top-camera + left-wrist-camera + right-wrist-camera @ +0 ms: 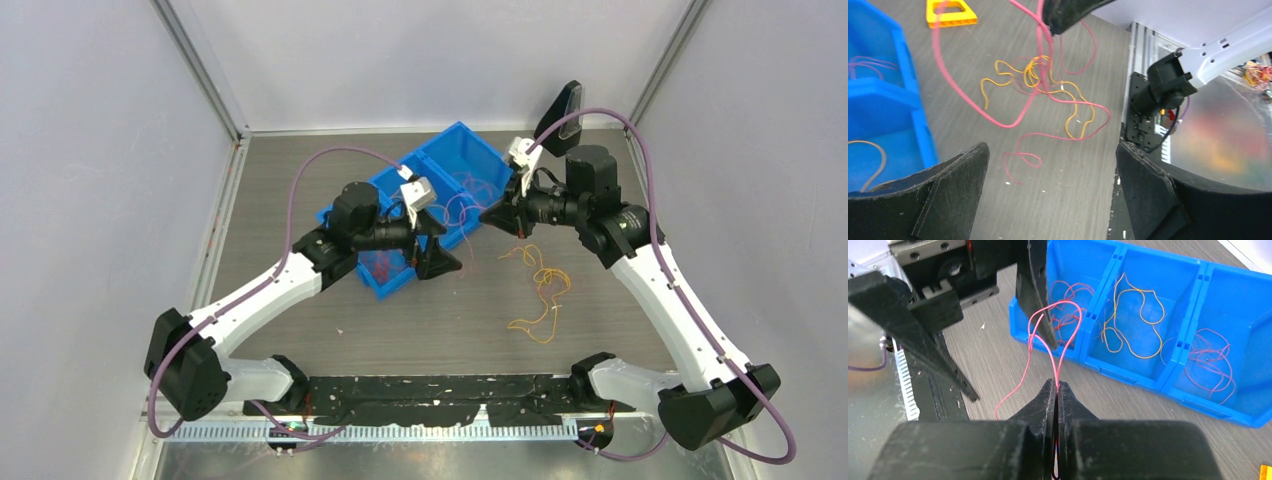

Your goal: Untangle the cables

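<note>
My right gripper (1056, 386) is shut on a doubled red cable (1054, 371) that rises in a loop in front of it. In the top view the right gripper (497, 217) hovers beside the blue bin (462, 140), with my left gripper (443, 245) just to its left. The left gripper (1053, 155) is open with nothing between its fingers, above bare table. Ahead of it the red cable (1004, 125) hangs from the right gripper's tip and trails across the table. It crosses an orange cable (1067, 125) that lies in loose curls (545, 290).
The blue bin (1128, 372) has three compartments holding red, orange and purplish cables. A yellow plastic triangle (950, 12) lies on the table beyond the cables. The black base plate (440, 395) runs along the near edge. White walls enclose the table.
</note>
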Robot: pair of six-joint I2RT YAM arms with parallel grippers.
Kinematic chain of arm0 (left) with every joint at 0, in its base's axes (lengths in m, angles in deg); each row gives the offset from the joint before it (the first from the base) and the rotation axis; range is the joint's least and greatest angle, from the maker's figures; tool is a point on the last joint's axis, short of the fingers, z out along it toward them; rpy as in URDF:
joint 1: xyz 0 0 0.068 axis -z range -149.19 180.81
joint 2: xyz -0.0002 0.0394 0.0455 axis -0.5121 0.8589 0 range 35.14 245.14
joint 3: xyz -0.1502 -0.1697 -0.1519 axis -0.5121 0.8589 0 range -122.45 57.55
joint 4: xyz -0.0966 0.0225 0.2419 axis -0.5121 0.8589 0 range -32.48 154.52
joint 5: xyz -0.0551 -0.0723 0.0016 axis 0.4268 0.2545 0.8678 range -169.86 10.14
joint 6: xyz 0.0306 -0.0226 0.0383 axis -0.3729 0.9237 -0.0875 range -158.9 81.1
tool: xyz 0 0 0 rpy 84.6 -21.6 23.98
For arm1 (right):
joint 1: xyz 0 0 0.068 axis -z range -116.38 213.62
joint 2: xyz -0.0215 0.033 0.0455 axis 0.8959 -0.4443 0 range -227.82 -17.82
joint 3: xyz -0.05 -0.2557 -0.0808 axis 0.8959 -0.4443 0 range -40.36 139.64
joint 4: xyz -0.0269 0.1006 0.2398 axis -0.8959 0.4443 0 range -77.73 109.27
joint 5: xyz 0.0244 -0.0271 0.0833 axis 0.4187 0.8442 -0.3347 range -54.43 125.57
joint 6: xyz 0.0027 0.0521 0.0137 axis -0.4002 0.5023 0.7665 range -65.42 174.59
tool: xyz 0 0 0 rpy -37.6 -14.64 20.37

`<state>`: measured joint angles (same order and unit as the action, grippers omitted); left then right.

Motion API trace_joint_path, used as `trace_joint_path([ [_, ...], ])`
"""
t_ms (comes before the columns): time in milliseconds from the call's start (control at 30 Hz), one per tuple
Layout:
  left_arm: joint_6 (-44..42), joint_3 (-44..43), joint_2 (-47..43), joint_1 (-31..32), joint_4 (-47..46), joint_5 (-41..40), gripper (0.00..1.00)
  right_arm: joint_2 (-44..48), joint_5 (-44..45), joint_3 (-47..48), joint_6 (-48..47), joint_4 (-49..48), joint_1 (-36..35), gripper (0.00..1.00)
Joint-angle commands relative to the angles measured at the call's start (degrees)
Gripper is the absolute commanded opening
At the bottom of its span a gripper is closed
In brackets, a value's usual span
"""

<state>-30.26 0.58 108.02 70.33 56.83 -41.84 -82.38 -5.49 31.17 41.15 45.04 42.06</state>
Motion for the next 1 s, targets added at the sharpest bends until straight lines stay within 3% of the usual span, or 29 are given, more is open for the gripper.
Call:
trace_joint_path([
  [0,7.3,0.4,0.7,1.9,-10.8,1.1,0.99,1.0,1.7,-1.1,6.4,-5.8,0.1,0.06],
  [267,11.8,-2.1,5.7,5.2,-15.7,-2.0,0.99,0.0,1.7,-0.5,13.8,-9.9,0.1,0.05],
  [300,11.7,-2.3,6.0,5.1,-15.1,-2.1,0.94,0.0,1.9,0.1,14.6,-10.1,0.2,0.05],
  [600,4.6,6.7,0.0,3.5,-7.9,-5.3,0.00,1.5,5.2,6.7,17.9,-10.7,2.1,0.05],
  [967,-1.5,10.7,-3.1,3.0,-3.2,-6.7,0.00,0.2,1.9,11.9,27.7,-16.2,9.6,0.05],
])
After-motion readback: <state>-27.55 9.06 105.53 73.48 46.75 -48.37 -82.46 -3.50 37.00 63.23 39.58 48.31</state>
